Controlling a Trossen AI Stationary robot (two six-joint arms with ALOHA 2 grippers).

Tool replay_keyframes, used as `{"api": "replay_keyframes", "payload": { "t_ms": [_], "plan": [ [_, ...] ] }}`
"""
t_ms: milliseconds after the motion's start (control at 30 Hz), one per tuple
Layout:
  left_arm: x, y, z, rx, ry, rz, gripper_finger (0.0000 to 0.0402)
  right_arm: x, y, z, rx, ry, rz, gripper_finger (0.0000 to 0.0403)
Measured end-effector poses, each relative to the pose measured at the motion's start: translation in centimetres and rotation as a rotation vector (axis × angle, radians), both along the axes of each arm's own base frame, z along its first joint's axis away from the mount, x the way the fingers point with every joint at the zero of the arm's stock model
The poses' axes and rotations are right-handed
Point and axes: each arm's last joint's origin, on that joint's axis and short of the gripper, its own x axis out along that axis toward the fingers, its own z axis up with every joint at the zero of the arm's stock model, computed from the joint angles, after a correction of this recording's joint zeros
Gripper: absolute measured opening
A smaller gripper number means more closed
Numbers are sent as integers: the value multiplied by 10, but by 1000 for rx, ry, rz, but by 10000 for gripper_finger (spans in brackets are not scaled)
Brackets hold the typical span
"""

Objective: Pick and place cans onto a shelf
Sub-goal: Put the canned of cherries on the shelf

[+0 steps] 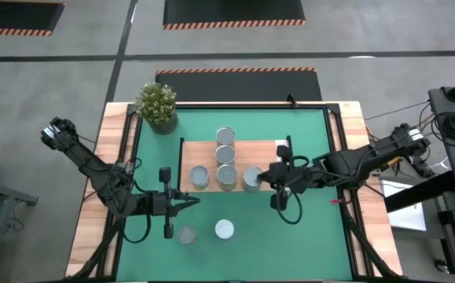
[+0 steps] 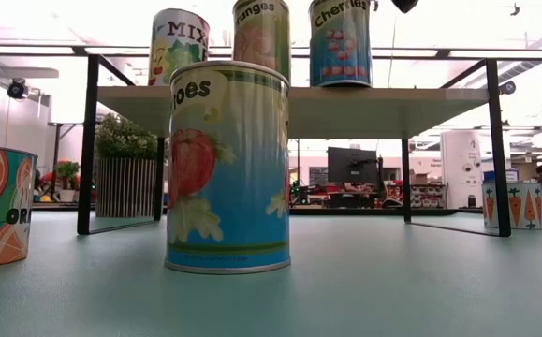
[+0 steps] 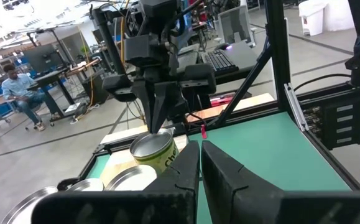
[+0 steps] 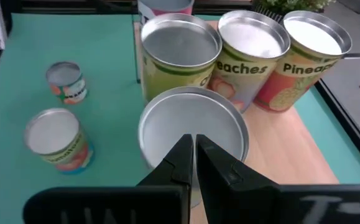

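The right pincer (image 1: 268,178) is hovering fully closed and holding nothing, its tips sitting directly above the lid of a can (image 1: 251,178) at the shelf (image 1: 247,148) edge. Four other cans are standing on the shelf, three in a row (image 1: 225,155) and one (image 1: 199,177) beside them, while two cans (image 1: 205,231) are standing on the green tabletop (image 1: 313,220) in front. The left pincer (image 1: 192,202) is waiting fully closed and empty over the tabletop just in front of the shelf.

Four cameras around the shelf (image 1: 231,161)

One looks straight down from high above it; one sits level, very near a can (image 2: 227,168) before it; both wrist views close on it.
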Motion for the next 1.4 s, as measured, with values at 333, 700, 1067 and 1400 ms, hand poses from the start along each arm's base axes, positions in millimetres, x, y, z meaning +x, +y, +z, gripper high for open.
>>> {"api": "replay_keyframes", "payload": {
  "t_ms": [333, 700, 1067, 1400],
  "plan": [
    [0, 0, 0, 0, 0, 0, 0, 15, 0, -2, -35, 9, 30, 9],
    [0, 0, 0, 0, 0, 0, 0, 33, -9, -14, -81, 51, 6, 9],
    [0, 0, 0, 1, 2, 0, 0, 31, -15, -9, -49, 59, 65, 9],
    [0, 0, 0, -1, -1, 0, 0, 35, -14, -12, -48, 54, 63, 9]
  ]
}}
